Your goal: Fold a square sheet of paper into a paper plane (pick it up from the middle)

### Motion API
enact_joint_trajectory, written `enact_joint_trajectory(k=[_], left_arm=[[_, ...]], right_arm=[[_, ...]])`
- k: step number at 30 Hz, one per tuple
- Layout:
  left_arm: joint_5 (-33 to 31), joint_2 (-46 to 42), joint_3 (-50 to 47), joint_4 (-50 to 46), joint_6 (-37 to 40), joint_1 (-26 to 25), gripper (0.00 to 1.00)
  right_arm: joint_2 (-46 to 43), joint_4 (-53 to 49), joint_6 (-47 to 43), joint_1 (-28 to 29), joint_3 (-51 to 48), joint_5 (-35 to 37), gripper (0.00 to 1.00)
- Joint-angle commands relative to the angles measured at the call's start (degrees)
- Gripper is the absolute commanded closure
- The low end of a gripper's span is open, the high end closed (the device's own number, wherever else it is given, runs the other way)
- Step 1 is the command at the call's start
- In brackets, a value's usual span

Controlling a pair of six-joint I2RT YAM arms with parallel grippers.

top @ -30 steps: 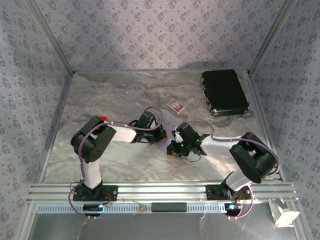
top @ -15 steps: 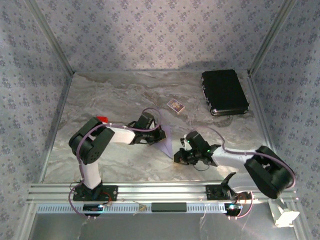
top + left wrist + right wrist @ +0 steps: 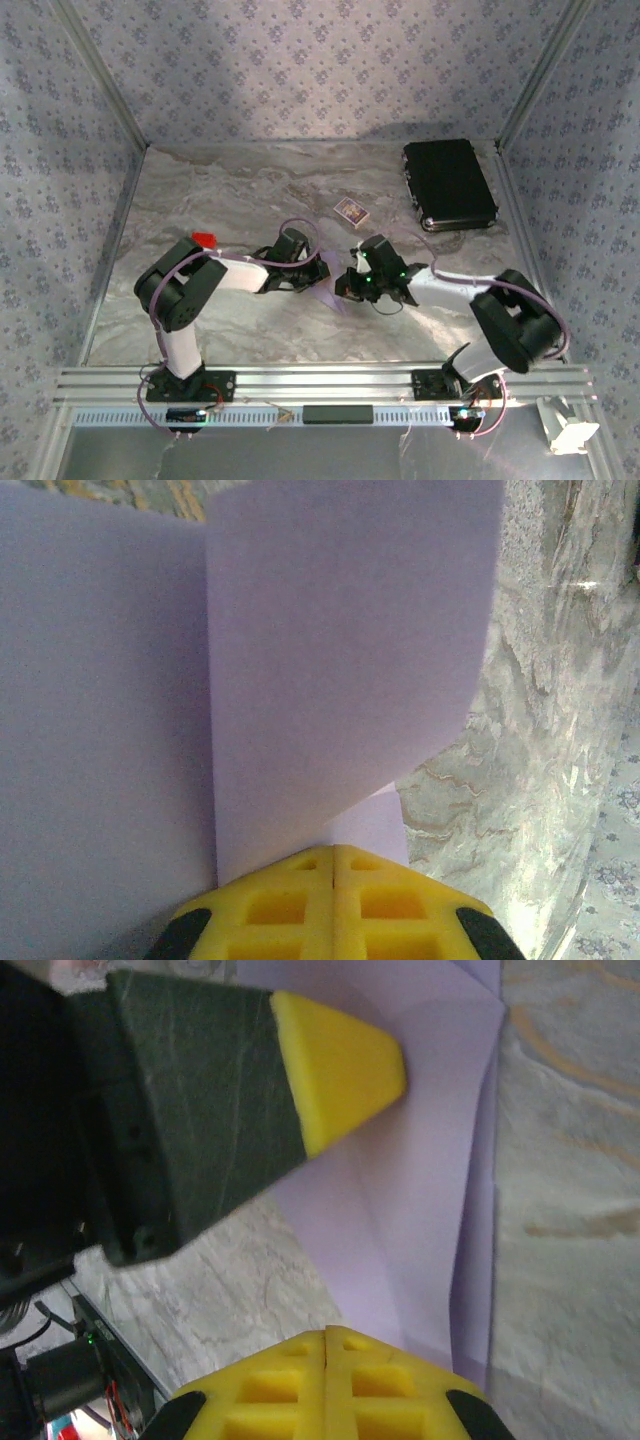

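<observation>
Patterned wallpaper (image 3: 300, 70) enclosed a grey marbled table (image 3: 220, 190) seen from above. A black case (image 3: 450, 185) lay at the far right, a small patterned card (image 3: 351, 211) near the middle, and a red block (image 3: 204, 240) by the left arm's elbow. Both arms reached inward and met at the table's centre. The left gripper (image 3: 322, 272) and right gripper (image 3: 345, 283) were close together there, with a sliver of pale lilac paper (image 3: 332, 293) showing between and just below them.

From the left wrist, the left gripper's (image 3: 333, 880) yellow tips were clenched together on the paper's (image 3: 340, 660) lower edge. The paper rose up from them, plain and lilac. It was doubled along a straight vertical fold left of centre. One layer stood in front, with a curved right edge. Marbled table (image 3: 540, 730) showed to the right.

From the right wrist, the right gripper's (image 3: 326, 1360) yellow tips were pressed tight together at the paper's (image 3: 420, 1210) near edge. Whether any paper was caught between them could not be told. The paper lay flat ahead, with faint creases and a doubled right edge. A black finger (image 3: 340, 1060) of the left gripper, with a yellow tip, rested on it from the upper left.
</observation>
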Motion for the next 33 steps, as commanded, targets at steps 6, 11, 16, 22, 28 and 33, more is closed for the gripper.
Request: enact_joint_trajectory(k=[6,11,16,22,28,33], left_arm=[[-2.73,0.65,-1.57,-5.15,0.61,-0.27,1.0],[-2.28,0.26,-1.1,-5.27,2.05,0.31,1.0],[-0.45,-1.17,-0.09,-5.34,4.79,2.33,1.0],[2.02,-4.85,1.9,-8.14,9.79,2.95,1.0],[6.24,-5.42,1.23,-7.58,10.07,2.25,1.0],[8.33,-3.51,2.34,-8.09,10.48,-0.12,1.0]], right_arm=[[7.81,-0.13,0.37,-0.15,4.55,-0.03,0.95],[10.25,0.36,1.05,-0.78,0.45,0.61,0.97],[10.82,5.09,3.32,-1.19,-5.95,0.51,0.99],[11.64,6.56,3.42,-1.44,-6.37,-0.34,1.0],[11.93,6.91,3.42,-1.44,-6.08,-0.17,1.0],[11.89,7.24,3.59,-1.45,-6.35,-0.08,1.0]])
